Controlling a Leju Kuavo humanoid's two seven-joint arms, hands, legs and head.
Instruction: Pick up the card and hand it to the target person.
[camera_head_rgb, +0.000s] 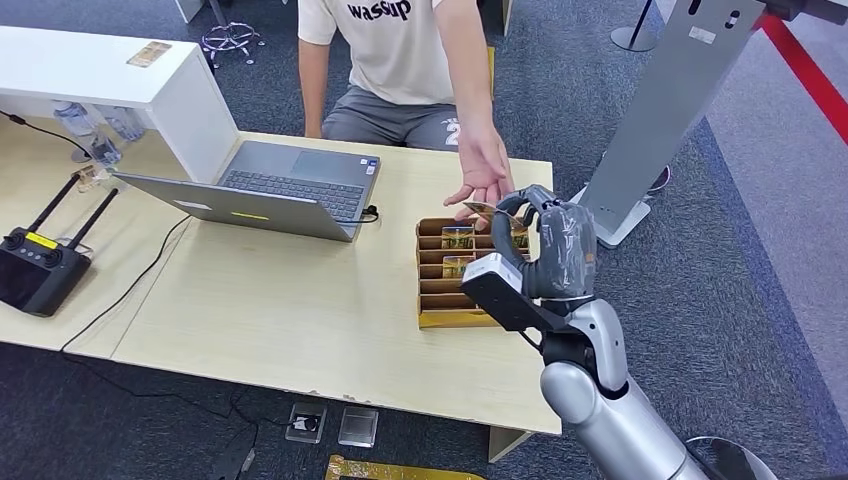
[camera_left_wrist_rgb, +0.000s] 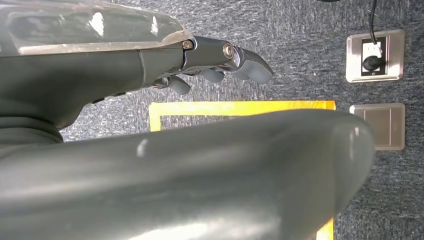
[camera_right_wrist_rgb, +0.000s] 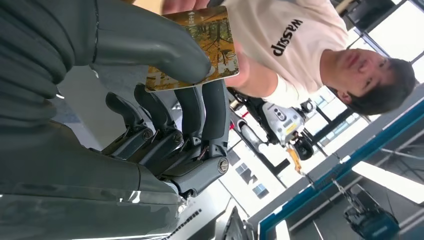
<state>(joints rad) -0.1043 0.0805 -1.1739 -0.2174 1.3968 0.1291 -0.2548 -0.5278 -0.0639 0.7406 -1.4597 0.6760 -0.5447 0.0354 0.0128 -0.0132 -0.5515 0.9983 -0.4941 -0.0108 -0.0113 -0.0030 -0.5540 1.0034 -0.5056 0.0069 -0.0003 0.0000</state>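
The card (camera_right_wrist_rgb: 197, 47) is pinched between the thumb and fingers of the right hand (camera_head_rgb: 545, 245), lifted above the desk's (camera_head_rgb: 300, 310) card box (camera_head_rgb: 440, 295), just short of the person's open hand (camera_head_rgb: 482, 180), so only the release seems left.

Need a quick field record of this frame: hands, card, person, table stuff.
right hand: raised over the card box, pinching the card between thumb and fingers
card: orange-toned picture card, held up toward the person
person's hand: open, reaching to the card
left hand: hanging above carpet floor, holding nothing, fingers loosely extended
card box: slotted brown box on the table, more cards inside
table: light wood; also bears a laptop
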